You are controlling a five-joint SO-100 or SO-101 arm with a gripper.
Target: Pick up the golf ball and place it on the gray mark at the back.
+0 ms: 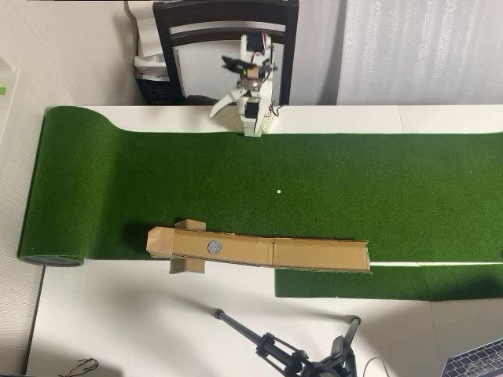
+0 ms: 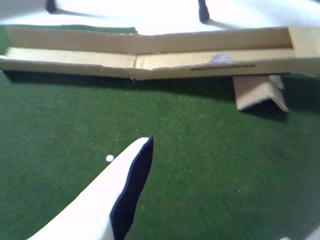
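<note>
The green mat (image 1: 354, 188) covers most of the table. In the overhead view the cardboard trough (image 1: 314, 255) lies along its 6 o'clock edge, with the gray mark (image 1: 214, 247) inside. The gripper (image 1: 222, 107) sits folded at 12 o'clock — spread or pressed together, I cannot tell. No golf ball shows, only a tiny white dot (image 1: 279, 192) at centre — so probably find the ball before reaching.

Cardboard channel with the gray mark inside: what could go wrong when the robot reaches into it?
1. The gray mark lies between the raised walls of the cardboard channel; the arm might catch a wall and shove the channel along the green mat.
2. Neither view shows a golf ball, only a tiny white dot on the mat, which might be mistaken for one.
</note>
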